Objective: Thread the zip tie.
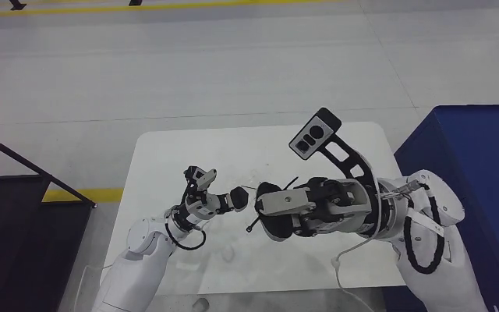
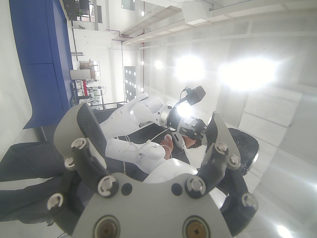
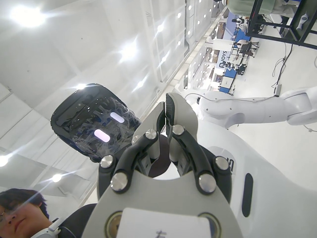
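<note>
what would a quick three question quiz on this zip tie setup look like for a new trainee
1. True or false: the left gripper is shut.
2. The thin black plastic zip tie is pinched by: A) the left gripper, B) the right gripper, C) neither.
3. Fill in: the colour of the flat rectangular table under both grippers is ____.

Key
1. False: its fingers stand wide apart.
2. B
3. white
</note>
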